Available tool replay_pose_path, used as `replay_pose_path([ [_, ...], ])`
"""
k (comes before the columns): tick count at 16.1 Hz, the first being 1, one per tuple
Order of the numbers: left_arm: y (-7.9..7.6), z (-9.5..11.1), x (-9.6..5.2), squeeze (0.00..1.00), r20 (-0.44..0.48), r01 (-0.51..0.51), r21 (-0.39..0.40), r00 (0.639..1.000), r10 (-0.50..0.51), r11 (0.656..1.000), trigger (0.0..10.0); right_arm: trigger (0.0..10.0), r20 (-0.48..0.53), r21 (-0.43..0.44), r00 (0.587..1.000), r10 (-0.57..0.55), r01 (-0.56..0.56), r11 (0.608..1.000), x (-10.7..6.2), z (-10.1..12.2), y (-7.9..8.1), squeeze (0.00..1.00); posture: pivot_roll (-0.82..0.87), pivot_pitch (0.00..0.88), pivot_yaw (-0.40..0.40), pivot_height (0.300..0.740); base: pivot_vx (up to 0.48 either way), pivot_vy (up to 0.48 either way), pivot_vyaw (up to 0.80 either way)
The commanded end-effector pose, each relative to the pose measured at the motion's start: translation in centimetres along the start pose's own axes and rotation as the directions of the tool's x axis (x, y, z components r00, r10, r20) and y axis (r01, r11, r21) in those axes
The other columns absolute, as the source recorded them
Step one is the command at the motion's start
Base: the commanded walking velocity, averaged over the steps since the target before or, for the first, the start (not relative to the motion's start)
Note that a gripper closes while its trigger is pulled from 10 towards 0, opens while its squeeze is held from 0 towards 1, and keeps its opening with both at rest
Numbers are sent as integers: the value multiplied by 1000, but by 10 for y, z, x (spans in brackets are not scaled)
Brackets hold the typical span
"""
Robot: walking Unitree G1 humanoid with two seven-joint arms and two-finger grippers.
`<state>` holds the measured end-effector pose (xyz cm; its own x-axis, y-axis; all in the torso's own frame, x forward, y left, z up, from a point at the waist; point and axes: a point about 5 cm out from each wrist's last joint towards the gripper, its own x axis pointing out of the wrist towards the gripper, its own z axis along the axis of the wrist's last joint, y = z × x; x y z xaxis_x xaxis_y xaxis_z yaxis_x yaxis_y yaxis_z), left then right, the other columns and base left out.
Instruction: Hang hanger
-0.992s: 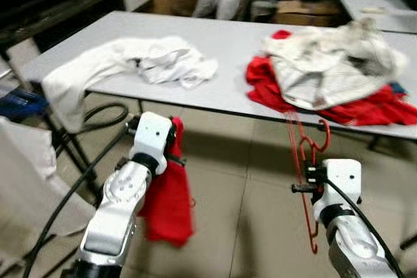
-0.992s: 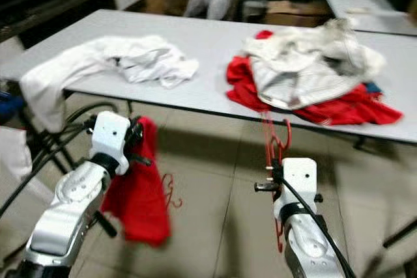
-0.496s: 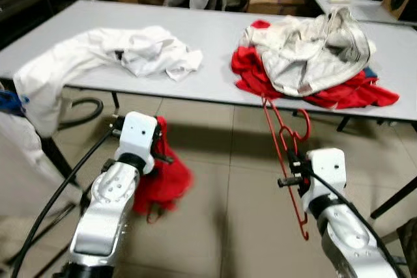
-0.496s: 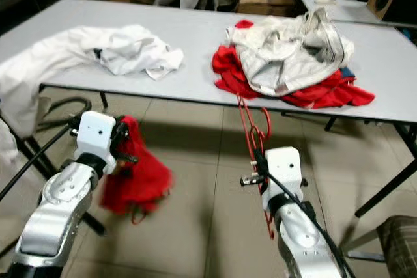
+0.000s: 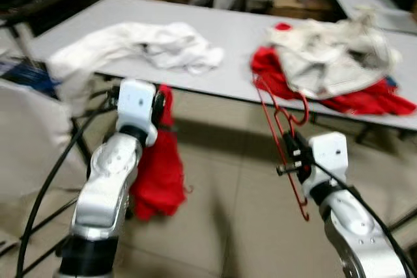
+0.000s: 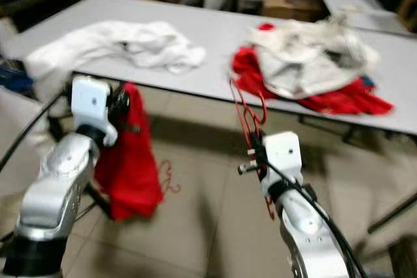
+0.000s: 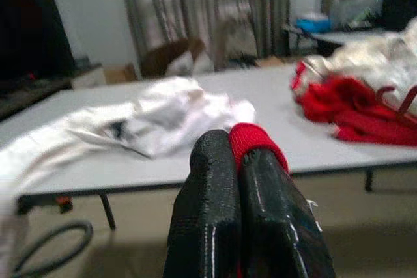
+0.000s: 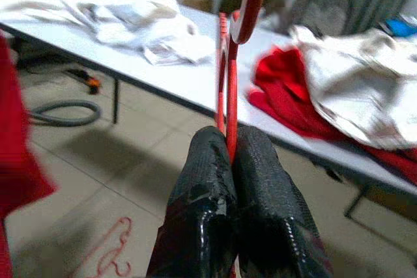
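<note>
My left gripper (image 5: 160, 105) is shut on the top edge of a red garment (image 5: 159, 175), which hangs down beside the arm above the floor. In the left wrist view the red fabric (image 7: 255, 139) is pinched between the black fingers (image 7: 210, 180). My right gripper (image 5: 291, 155) is shut on a thin red wire hanger (image 5: 279, 120), held upright with its hook at the top, in front of the table. In the right wrist view the hanger (image 8: 229, 76) rises from between the closed fingers (image 8: 267, 180).
A long grey table (image 5: 234, 34) stands ahead, carrying a white cloth (image 5: 153, 42) on the left and a red and beige clothes pile (image 5: 332, 63) on the right. Another red hanger (image 6: 168, 178) lies on the tiled floor. Black cable (image 5: 45, 187) and white fabric (image 5: 26, 138) sit to my left.
The camera has shifted. The red garment, bunched and swinging half a second ago, now hangs straight down. Both grippers keep their hold.
</note>
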<state>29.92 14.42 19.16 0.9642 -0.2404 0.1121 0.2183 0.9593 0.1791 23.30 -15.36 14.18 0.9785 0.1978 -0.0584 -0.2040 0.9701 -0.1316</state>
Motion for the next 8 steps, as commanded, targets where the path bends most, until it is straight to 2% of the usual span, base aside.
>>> replay_pose_path([
  [1,6,3,3,0,7,1,6,1000,-1,1000,10000,10000,38,3,999,4,-4,1000,2,10,0,0,-23,0,1,740,311,0,800],
  [2,8,6,10,0,18,5,11,1000,-5,1000,10000,10000,48,7,999,7,-7,1000,4,11,0,0,-25,0,5,740,307,0,581],
  [4,9,9,15,0,28,5,12,1000,-5,1000,10000,10000,51,46,999,-8,6,999,3,11,0,0,-27,0,8,740,311,0,0],
  [8,5,11,21,0,38,31,-11,999,-30,999,10000,10000,55,44,998,-18,16,999,3,12,-1,0,-35,0,11,740,310,0,0],
])
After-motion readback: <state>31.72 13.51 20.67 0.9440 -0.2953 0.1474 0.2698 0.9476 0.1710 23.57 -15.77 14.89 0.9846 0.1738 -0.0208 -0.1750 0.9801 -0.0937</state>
